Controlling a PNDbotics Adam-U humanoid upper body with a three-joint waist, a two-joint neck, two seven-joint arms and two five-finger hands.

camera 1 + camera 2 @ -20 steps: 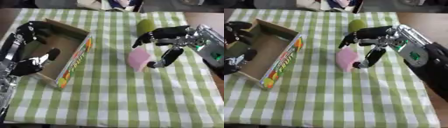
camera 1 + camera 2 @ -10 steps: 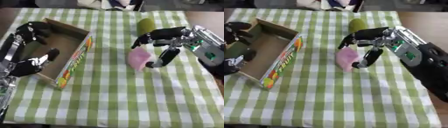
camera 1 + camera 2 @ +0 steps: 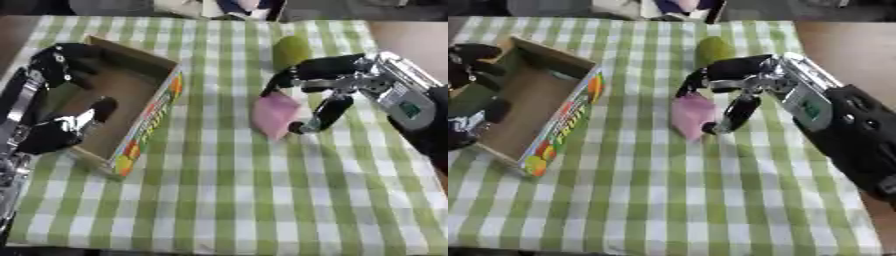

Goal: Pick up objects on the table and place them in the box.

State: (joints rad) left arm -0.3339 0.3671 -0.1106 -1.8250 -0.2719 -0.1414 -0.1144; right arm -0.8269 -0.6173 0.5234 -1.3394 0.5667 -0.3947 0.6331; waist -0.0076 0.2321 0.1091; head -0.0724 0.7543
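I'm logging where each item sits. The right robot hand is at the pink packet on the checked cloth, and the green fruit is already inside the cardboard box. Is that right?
Not quite. The green fruit is not in the cardboard box; it lies on the checked cloth just beyond the right robot hand, as the left eye view shows. The rest holds: that hand is at the pink packet.

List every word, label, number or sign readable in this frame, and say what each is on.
None can be read.
Cardboard box: colourful print with large letters along its outer side, too blurred to read.
Right hand: a small green patch on the silver wrist behind it, nothing legible.
Pink object, green object: no text visible.
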